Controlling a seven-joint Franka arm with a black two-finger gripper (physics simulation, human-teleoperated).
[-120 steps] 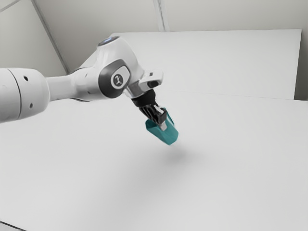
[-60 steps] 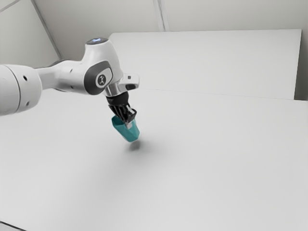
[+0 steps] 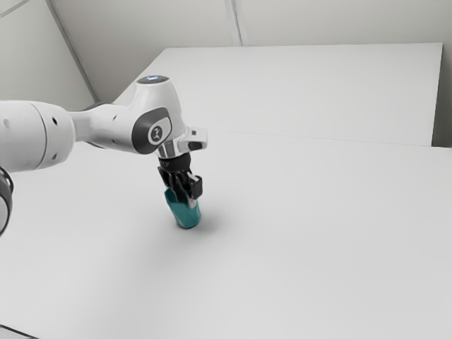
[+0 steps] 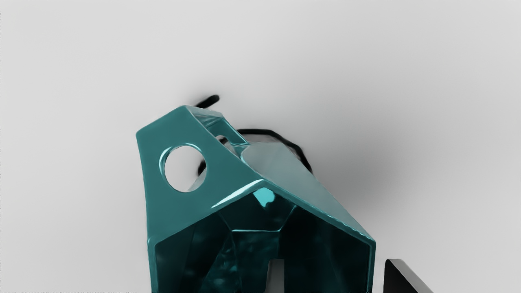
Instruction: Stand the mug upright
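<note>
Though mug leans, lower, straighter than before

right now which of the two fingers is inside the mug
The finger seen against the mug's dark interior; the other finger stands outside, beyond the mug's wall.

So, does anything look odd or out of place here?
I see no spill or damage. Oddly, the gripper straddles the mug's wall, one finger inside, one outside, and dark streaks curve beside its base, perhaps only shadow.
</note>
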